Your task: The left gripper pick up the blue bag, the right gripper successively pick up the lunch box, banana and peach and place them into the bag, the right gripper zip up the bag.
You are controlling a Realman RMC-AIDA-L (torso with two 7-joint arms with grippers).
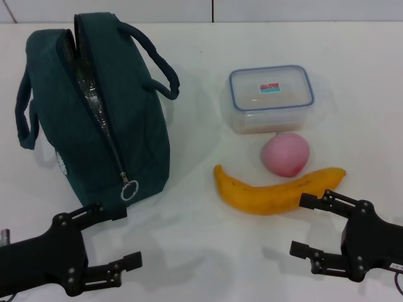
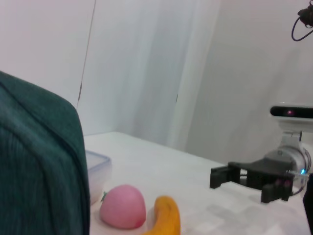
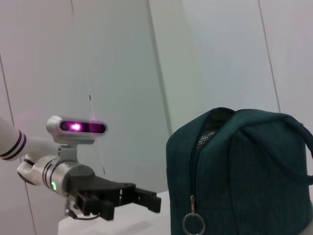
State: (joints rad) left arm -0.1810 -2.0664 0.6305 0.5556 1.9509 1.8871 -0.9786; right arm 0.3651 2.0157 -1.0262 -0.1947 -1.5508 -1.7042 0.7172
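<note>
The large dark teal-blue fabric bag stands upright on the left part of the white table, with its zipper open along the top so that silver foil lining shows in the gap; a metal ring pull hangs at the near end, and a small white round logo sits low on its side, too small to read. Its two loop handles hang out to either side. To the right of the bag, with a free strip of table between, lies the clear rectangular plastic lunch box with a blue-rimmed lid and a small red-and-teal label, whose writing cannot be read. Just in front of the box is the small round pink peach, and the long curved yellow-orange banana lies just in front of the peach. The black two-fingered left gripper is low at the near edge, in front of the bag, fingers spread apart and holding nothing. The black right gripper is near the banana's right end, also spread wide and holding nothing.
</note>
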